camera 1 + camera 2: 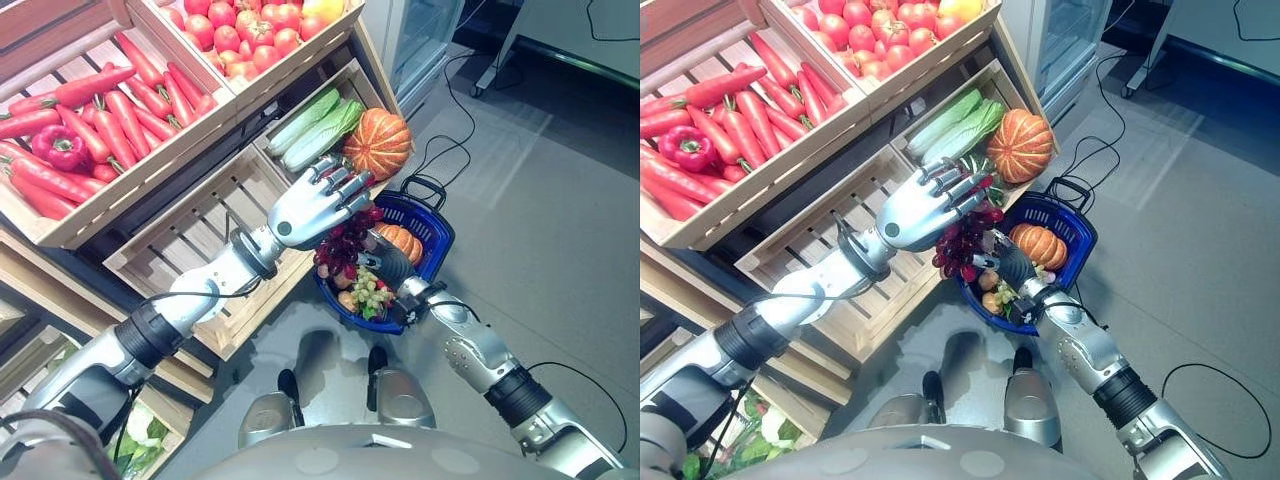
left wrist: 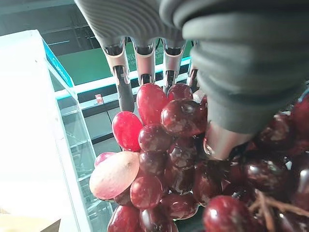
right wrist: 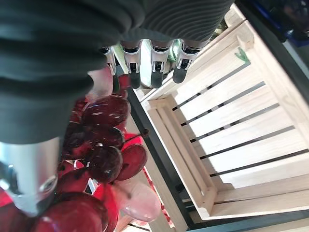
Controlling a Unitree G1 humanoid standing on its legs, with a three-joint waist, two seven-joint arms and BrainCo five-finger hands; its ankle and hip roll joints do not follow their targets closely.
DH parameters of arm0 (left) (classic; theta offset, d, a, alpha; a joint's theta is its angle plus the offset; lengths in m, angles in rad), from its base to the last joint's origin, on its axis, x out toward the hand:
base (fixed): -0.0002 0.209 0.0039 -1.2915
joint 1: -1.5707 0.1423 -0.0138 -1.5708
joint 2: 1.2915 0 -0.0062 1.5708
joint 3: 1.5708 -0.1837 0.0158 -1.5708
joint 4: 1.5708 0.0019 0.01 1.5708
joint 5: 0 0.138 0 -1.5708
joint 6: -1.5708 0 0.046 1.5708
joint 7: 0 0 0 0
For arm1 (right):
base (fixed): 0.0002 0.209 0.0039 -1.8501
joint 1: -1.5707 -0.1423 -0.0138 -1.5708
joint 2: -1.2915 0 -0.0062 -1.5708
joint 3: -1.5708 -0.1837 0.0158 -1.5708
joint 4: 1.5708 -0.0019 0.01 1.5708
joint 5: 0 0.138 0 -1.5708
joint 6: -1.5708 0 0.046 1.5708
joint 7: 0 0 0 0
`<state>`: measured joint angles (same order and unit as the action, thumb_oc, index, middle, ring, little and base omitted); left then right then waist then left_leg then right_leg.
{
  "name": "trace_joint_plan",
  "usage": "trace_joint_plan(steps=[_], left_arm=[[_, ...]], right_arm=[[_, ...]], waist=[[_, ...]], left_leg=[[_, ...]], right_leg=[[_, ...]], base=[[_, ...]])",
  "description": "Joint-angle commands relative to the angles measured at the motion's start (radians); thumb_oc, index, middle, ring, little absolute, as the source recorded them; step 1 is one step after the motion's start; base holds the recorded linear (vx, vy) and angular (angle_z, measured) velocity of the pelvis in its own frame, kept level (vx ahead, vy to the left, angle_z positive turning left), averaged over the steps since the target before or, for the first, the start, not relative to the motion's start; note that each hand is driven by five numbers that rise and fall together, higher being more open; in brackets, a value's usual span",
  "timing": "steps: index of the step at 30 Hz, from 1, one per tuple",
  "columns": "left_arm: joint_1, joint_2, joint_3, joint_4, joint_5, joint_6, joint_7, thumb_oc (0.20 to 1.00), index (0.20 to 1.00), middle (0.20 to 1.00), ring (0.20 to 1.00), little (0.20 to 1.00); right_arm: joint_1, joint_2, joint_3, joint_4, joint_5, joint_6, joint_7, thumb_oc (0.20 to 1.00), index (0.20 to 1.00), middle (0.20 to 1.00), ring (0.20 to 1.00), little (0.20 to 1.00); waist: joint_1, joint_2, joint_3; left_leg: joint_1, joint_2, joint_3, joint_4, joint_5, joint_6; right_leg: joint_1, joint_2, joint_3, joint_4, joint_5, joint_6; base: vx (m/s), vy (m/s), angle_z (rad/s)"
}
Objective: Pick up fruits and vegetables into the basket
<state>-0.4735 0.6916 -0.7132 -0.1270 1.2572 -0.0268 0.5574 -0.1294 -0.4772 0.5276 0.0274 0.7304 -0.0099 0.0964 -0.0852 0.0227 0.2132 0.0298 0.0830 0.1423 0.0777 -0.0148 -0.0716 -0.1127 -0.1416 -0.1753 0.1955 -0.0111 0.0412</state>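
Observation:
My left hand [image 1: 305, 210] hangs a bunch of dark red grapes [image 1: 340, 245] over the blue basket [image 1: 440, 235]. In the left wrist view its thumb presses into the grapes [image 2: 159, 140] while its fingers [image 2: 123, 82] reach past them. My right hand [image 1: 390, 262] is low over the basket, right beside the bunch. Its fingers [image 3: 154, 65] stretch straight out and its thumb lies against the grapes [image 3: 101, 140]. In the basket lie a small orange pumpkin [image 1: 402, 240] and green grapes [image 1: 368, 292].
Wooden crates stand to the left: an empty slatted one [image 1: 190, 235], one with green cabbages [image 1: 315, 125] and a large pumpkin [image 1: 378, 143]. Above them are carrots [image 1: 110, 120], a red pepper [image 1: 58, 145] and tomatoes [image 1: 240, 30]. Grey floor lies to the right.

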Motion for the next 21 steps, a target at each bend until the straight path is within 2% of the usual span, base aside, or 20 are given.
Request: trace_joint_plan(steps=[1, 10, 21], left_arm=[[-0.119, -0.008, -0.042, -0.018, 0.021, 0.053, 0.013, 0.200, 0.200, 0.200, 0.200, 0.200], [-0.134, -0.039, -0.091, 0.015, 0.028, 0.071, -0.017, 0.200, 0.200, 0.200, 0.200, 0.200], [-0.154, -0.080, -0.146, 0.031, 0.029, 0.087, -0.060, 0.200, 0.200, 0.200, 0.200, 0.200]], right_arm=[[-0.081, 0.078, 0.031, -0.042, 0.034, -0.073, 0.031, 1.000, 1.000, 1.000, 1.000, 1.000], [-0.097, 0.107, 0.068, -0.004, 0.056, -0.067, 0.054, 1.000, 1.000, 1.000, 1.000, 1.000], [-0.116, 0.133, 0.106, 0.045, 0.079, -0.051, 0.032, 1.000, 1.000, 1.000, 1.000, 1.000]], waist=[[0.000, -0.037, -0.001], [0.002, -0.034, -0.006], [0.002, -0.034, -0.005]], left_leg=[[0.020, -0.002, 0.011, 0.062, -0.144, 0.036], [0.032, -0.001, 0.008, 0.050, -0.142, 0.035], [0.036, -0.001, 0.005, 0.049, -0.144, 0.036]], right_leg=[[0.096, -0.076, 0.076, -0.073, -0.051, 0.157], [0.104, -0.078, 0.070, -0.078, -0.052, 0.158], [0.109, -0.081, 0.068, -0.080, -0.053, 0.159]], base=[[0.00, 0.000, 0.00], [0.00, 0.000, 0.00], [0.00, 0.000, 0.00]])
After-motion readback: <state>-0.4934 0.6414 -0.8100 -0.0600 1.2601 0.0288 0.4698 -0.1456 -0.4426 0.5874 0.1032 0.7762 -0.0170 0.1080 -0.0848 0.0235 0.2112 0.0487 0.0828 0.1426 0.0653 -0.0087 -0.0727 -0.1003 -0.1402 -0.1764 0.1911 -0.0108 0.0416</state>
